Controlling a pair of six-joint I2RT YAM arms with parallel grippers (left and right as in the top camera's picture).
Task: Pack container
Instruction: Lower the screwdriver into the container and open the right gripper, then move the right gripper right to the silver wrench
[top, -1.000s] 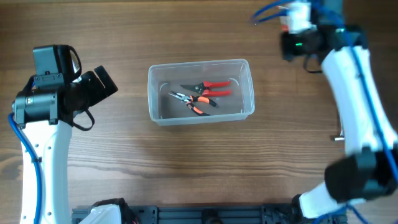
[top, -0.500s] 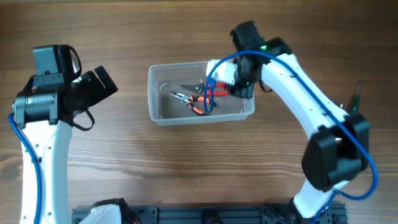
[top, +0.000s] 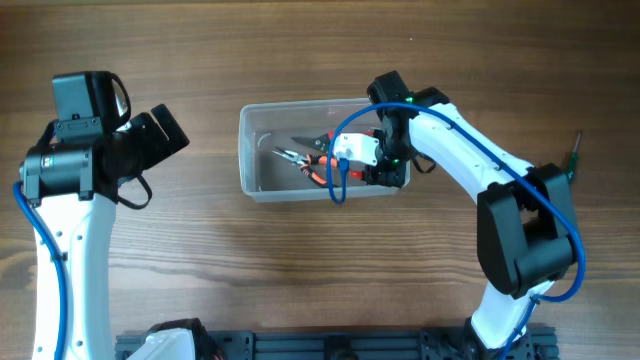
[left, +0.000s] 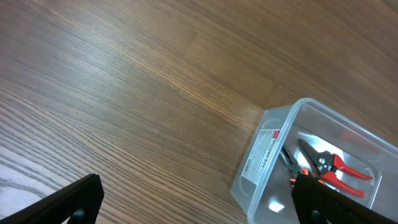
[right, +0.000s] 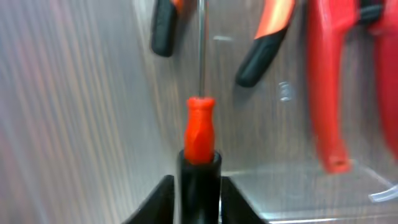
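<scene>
Right gripper (right: 199, 190): I read both jaws opening off the black handle of a screwdriver (right: 200, 134). Its shaft points between the grips of orange-handled pliers (right: 267, 43), with red snips (right: 326, 93) beside them. All lie within the clear container (top: 250, 150) at mid-table. I judge the tub light, stiff and slick-walled, best taken by its thicker rim. Left gripper (left: 199, 202): fully spread, empty, well apart.

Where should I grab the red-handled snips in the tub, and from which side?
Grip the two red handles of the snips, pinching across both from straight above. They lie flat on the floor of the container, so its walls likely block a side approach. The blade end sits close to the pliers, which leaves less room there.
</scene>
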